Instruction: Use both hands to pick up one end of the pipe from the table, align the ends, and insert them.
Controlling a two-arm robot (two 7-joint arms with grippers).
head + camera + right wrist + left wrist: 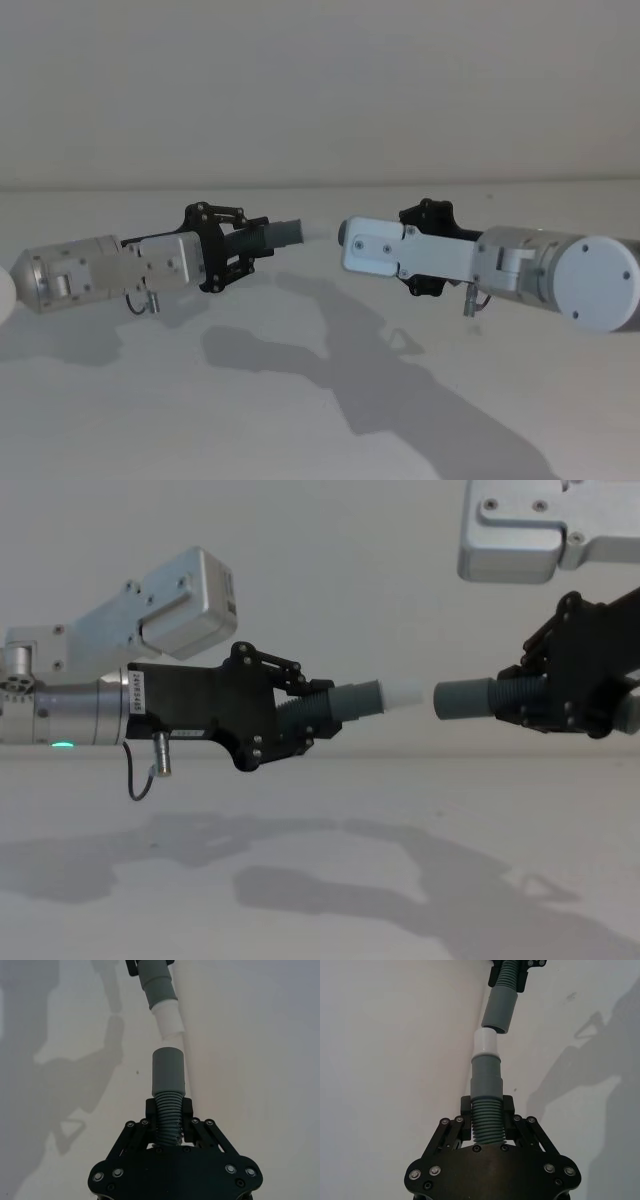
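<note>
Table (320, 910) lies white and bare well below both arms, which reach in from either side and meet in mid-air above it. The left gripper (318, 708) is clamped on the ribbed stretch of the tipped piece (352, 701). The right gripper (522, 696) grips the ribbed stretch of the socket piece (478, 699) the same way. Both halves of the pipe are lifted clear of the surface and point at each other. By that, the pickup looks done and the aligning step is in hand. The white tip (400, 693) and the grey socket end (447, 700) face one another across a small gap, not touching. From the chest they sit at nearly the same height, but the wrist views show the two axes slightly skewed and offset sideways. The next move likely calls for trimming that angle and offset until both pieces share one line. Then comes a straight push together until the tip seats in the socket.
</note>
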